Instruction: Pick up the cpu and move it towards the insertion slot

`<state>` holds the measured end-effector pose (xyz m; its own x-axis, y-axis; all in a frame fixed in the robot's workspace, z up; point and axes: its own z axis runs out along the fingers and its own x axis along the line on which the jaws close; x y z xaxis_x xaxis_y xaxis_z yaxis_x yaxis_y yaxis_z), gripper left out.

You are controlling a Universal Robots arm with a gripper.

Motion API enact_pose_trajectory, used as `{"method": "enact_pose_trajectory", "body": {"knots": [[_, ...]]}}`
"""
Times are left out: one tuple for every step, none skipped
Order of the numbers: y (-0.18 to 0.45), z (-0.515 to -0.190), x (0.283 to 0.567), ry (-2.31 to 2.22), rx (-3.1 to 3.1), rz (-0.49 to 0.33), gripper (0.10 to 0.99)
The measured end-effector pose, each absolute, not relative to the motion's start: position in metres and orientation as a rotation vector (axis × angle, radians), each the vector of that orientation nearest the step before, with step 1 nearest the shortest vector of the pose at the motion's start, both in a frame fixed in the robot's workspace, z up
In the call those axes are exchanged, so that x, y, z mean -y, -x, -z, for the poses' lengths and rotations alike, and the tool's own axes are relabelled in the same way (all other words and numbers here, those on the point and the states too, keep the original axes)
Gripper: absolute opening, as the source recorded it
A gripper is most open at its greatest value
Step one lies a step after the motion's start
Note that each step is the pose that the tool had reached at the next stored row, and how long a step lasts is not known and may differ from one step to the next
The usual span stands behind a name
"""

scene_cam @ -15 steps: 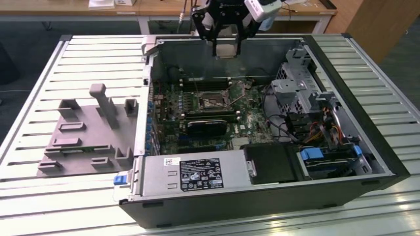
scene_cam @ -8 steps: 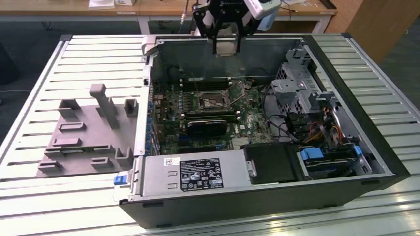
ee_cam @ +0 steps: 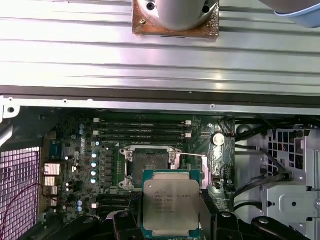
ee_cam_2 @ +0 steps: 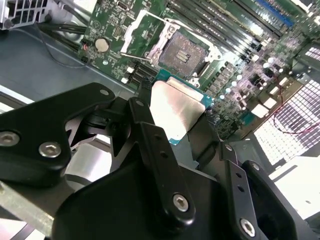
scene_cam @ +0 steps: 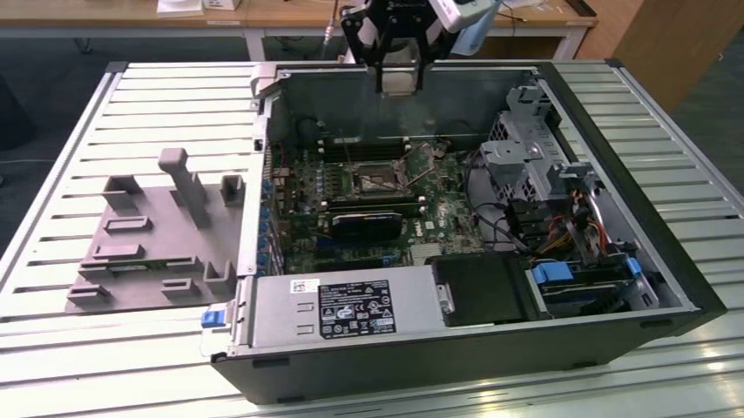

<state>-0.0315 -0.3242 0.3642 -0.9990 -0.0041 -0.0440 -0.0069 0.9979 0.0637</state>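
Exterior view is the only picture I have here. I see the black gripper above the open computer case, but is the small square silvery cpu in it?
Observer: Yes. In both wrist views the small square silvery cpu sits in the black gripper, its metal top facing the camera.
Operator: Is the metal-framed insertion slot free?
Observer: In the first wrist view the square metal-framed insertion slot shows an uncovered dark centre.
Operator: Is the cpu already seated there?
Observer: No. In the second wrist view the cpu is clearly off the green motherboard, with the slot beyond its edge.
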Motion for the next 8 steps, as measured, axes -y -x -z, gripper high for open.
{"method": "enact_pose_trajectory", "body": {"knots": [[0.0315,-0.3638,0.3234,0.008,-3.096,-0.099,0.537],[0.0314,-0.3636,0.323,0.008,-3.096,-0.099,0.537],[0.0314,-0.3635,0.323,0.009,-3.096,-0.099,0.537],[0.0314,-0.3635,0.323,0.009,-3.096,-0.099,0.537],[0.0315,-0.3635,0.3229,0.009,-3.096,-0.099,0.537],[0.0315,-0.3635,0.3228,0.009,-3.096,-0.099,0.537],[0.0315,-0.3635,0.3228,0.008,-3.096,-0.099,0.537],[0.0315,-0.3634,0.3228,0.008,-3.096,-0.099,0.537]]}}
